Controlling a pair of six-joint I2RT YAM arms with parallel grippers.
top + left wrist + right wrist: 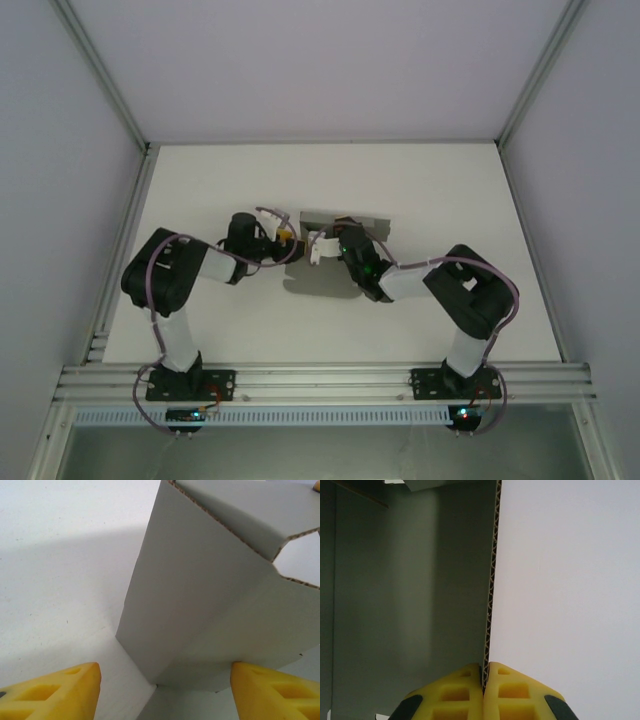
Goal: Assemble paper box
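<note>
Grey corrugated card of the paper box (340, 222) is being held partly folded near the middle of the white table (450, 190). Its long axis is lying side to side between the two arms, and its flaps are not yet tucked. One upright wall is being pinched at its raw edge by the right gripper (485, 667), whose yellow pads are pressed together with only the card's thickness between them. The open inside of the box is lying to that gripper's left. From the other side the box is being faced by the left gripper (165, 680), its jaws standing well apart and holding nothing. A folded vertical corner is rising just ahead of them and between them, one finger (265, 690) seemingly touching the card's lower edge, the other over bare table. The free corner is judged to be nearer the left arm, so the coming move is likely being set by closing squarely across that corner.
</note>
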